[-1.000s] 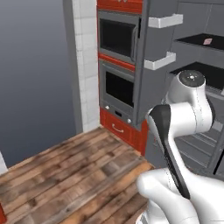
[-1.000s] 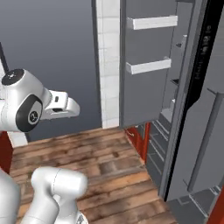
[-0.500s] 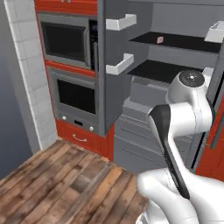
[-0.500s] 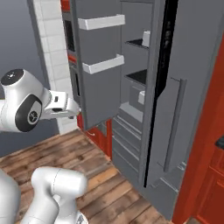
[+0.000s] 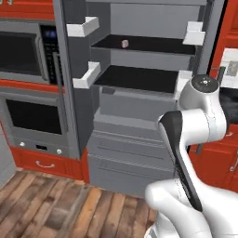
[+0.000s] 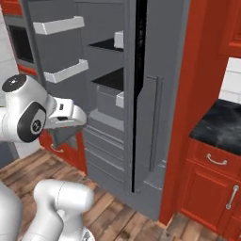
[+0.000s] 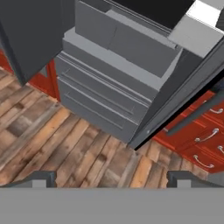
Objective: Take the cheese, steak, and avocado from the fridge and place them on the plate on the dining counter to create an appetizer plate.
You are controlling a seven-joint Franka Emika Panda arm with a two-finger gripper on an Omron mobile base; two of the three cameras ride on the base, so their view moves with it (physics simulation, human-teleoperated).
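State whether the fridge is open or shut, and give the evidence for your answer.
Open. The fridge has both doors swung outward, exposing its black shelves, the white door bins and the grey drawers below.

Matt grey tall fridge (image 5: 139, 135) with smooth black shelves (image 5: 139, 76); beneath the hand, worn brown wooden plank floor (image 7: 65, 144); beside it, glossy red cabinets (image 6: 212, 179).

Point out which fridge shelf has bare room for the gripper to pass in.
The lower black shelf in the fridge, between the white door bins, looks bare across its width. The upper shelf is free too, except for a small item left of centre.
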